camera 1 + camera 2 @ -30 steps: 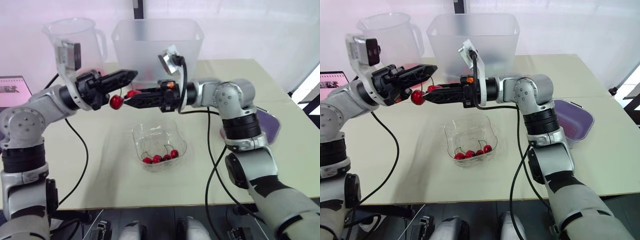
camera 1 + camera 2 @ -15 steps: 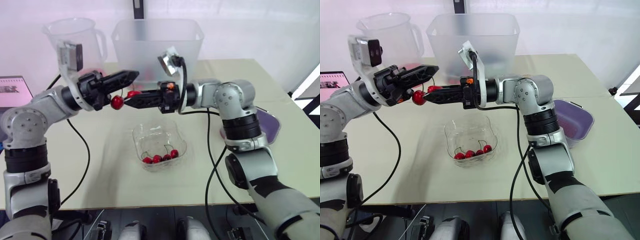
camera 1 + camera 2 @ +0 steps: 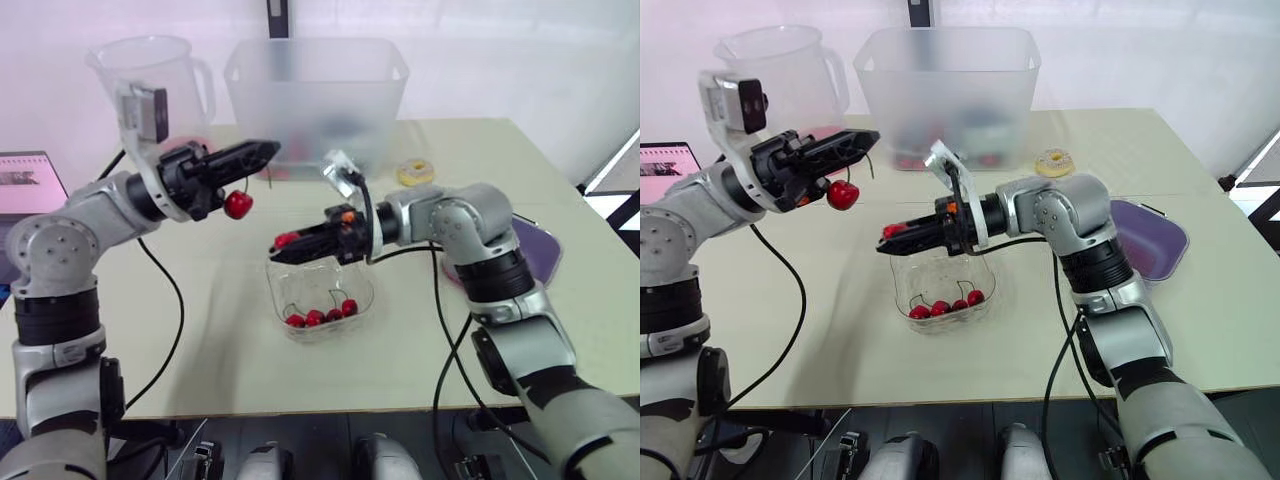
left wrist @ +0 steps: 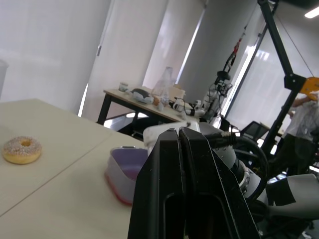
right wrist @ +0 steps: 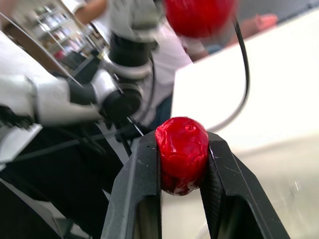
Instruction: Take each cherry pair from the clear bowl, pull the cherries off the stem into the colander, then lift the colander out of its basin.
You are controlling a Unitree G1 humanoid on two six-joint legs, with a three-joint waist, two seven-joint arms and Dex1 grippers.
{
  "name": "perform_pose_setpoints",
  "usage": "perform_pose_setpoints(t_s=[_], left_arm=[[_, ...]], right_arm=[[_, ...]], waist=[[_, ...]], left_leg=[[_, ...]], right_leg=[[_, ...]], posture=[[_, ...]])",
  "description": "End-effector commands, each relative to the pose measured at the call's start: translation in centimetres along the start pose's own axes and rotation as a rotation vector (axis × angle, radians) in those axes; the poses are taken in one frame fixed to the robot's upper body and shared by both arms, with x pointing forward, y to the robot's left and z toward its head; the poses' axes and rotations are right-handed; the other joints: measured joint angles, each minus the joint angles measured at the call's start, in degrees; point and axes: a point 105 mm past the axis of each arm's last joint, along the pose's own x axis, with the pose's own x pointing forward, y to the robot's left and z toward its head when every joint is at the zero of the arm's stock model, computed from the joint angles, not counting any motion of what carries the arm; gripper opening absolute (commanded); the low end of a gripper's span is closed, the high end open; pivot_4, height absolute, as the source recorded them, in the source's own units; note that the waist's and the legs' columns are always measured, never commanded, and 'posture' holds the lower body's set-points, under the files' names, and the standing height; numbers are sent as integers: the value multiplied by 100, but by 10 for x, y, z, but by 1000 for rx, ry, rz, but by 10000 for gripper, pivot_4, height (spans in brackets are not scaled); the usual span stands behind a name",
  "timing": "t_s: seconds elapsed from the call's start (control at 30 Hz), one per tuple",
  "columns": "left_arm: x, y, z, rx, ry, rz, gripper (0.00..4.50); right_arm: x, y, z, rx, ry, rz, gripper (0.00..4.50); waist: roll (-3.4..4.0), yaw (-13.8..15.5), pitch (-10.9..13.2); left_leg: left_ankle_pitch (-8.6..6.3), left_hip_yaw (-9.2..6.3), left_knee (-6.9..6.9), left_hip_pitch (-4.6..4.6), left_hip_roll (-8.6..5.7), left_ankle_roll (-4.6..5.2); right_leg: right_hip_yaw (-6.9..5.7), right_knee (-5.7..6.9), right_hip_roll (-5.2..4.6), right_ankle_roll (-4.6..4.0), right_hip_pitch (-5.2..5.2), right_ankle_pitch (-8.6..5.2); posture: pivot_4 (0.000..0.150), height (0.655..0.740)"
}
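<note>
The left tool (image 3: 265, 149), in the upper left of the frame, is held above the counter (image 3: 200, 340) with its two black fingers (image 4: 179, 189) pressed together on a thin stem (image 3: 243, 183). One red cherry (image 3: 238, 204) hangs from the stem just below the fingers. Near the middle of the frame, the right tool (image 3: 285, 243) is clamped on a single picked cherry (image 5: 182, 154), which sits squarely between its fingers. It is held right above the left rim of the clear bowl (image 3: 352, 268). The two tools are apart, the left one higher and further left. A small cluster of cherries (image 3: 320, 316) with dark stems lies at the bottom of the bowl, toward its near side. Behind the bowl, at the top centre, stands a frosted basin (image 3: 315, 90). Red shapes show dimly through its wall, and I cannot make out what is inside. A translucent pitcher (image 3: 150, 75) stands at the upper left, beside the basin. A sprinkled doughnut (image 3: 412, 172) lies on the counter to the right of the basin. A purple container (image 3: 1150, 240) sits near the right edge, partly behind the right arm.
</note>
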Motion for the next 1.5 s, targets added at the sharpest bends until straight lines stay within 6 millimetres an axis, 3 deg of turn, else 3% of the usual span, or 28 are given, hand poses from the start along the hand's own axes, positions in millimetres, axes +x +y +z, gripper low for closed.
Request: perform_pose_setpoints(t_s=[0.03, 0.13, 0.2, 0.27, 0.37, 0.47, 0.67, 0.73, 0.8, 0.93, 1.03, 1.1, 1.2, 1.3, 1.4, 1.5], left_arm=[[-1, -10, 14, 58, -35, -18, 0], [-3, -9, 14, 64, -46, 3, 0], [-7, -9, 12, 66, -54, 22, 0], [-10, -9, 11, 69, -57, 43, 0], [-14, -7, 9, 78, -53, 71, 0], [-16, -4, 11, 82, -64, 85, 0], [-9, -2, 10, 85, -79, 78, 0], [-6, -3, 10, 87, -82, 74, 0], [-4, -4, 10, 88, -87, 73, 0], [-3, -8, 12, 91, -96, 73, 0], [-2, -9, 14, 94, -109, 77, 0], [0, -11, 17, 98, -126, 77, 0], [2, -12, 22, 97, -156, 76, 0], [6, -14, 24, 98, -172, 68, 0], [9, -16, 24, 92, -183, 61, 0], [13, -18, 24, 90, -193, 54, 0]], right_arm=[[-24, 7, 19, -86, -52, -55, 5620], [-76, -8, 28, -179, -38, -276, 5620], [-130, -22, 28, -252, 40, -509, 5620], [-181, -30, 21, -287, 143, -711, 5620], [-239, -34, 6, -296, 284, -918, 5620], [-266, -38, -14, -263, 375, -989, 5620], [-276, -59, -68, -176, 512, -1014, 5620], [-279, -63, -78, -172, 542, -1028, 15452], [-280, -64, -77, -166, 531, -1028, 23435], [-282, -55, -48, -215, 514, -1019, 43015], [-281, -45, -26, -261, 517, -1001, 44568], [-269, -36, -2, -302, 462, -944, 44568], [-232, -23, 30, -375, 309, -784, 44568], [-159, -3, 54, -385, 66, -458, 44568], [-107, 8, 62, -319, -102, -244, 44568], [-69, 12, 65, -260, -204, -118, 44568]], waist=[[0, -3, 0], [-2, 26, 2], [-5, 29, 4], [-9, 40, 7], [-14, 4, 10], [-12, -52, 12], [-11, -4, 12], [-9, 23, 14], [-5, 32, 18], [-2, 6, 20], [-1, -2, 20], [-1, -2, 20], [-1, 3, 20], [-1, -17, 20], [-2, 2, 20], [-2, 56, 20]], left_leg=[[0, 0, 1, 0, 0, 0], [0, -2, 1, 0, -1, 0], [0, 0, 0, -1, -4, 0], [-1, 2, -1, -1, -10, 1], [-1, 5, -5, 0, -5, 1], [-1, 17, -11, 8, 4, 1], [2, 20, -12, 10, 10, -3], [2, 18, -5, 9, 7, -3], [2, 15, -1, 4, 3, -3], [2, 14, -1, 3, 2, -3], [2, 12, -3, 6, 5, -5], [2, 12, -5, 6, 6, -5], [2, 12, -3, 6, 6, -5], [2, 10, -2, 7, 8, -5], [3, 2, -2, 8, 13, -7], [4, -9, 5, 2, 4, -9]], right_leg=[[0, 0, 0, 0, 0, 0], [-1, -2, 0, 0, 1, 0], [0, -7, -3, 0, 3, 0], [1, -9, -6, 1, 4, 0], [2, -10, -3, 1, 3, -1], [7, -8, 2, 1, 1, -1], [8, -8, 3, 1, 0, -1], [8, -8, 0, 1, 3, -1], [6, -7, -3, 1, 3, -1], [6, -8, -2, 1, 3, -1], [6, -7, 0, 1, 2, -1], [6, -8, 1, 1, 2, -1], [6, -8, 1, 1, 3, 0], [5, -6, 2, 1, 3, 0], [0, -3, 0, 0, 4, 0], [-9, 1, -1, 0, 7, 0]], posture=[[1500, 6886], [1500, 6886], [1500, 6886], [1500, 6886], [1500, 6886], [1500, 6886], [1500, 6886], [1500, 6886], [1500, 6886], [1500, 6886], [1500, 6886], [1500, 6886], [1500, 6886], [1500, 6886], [1500, 6886], [1500, 6886]])
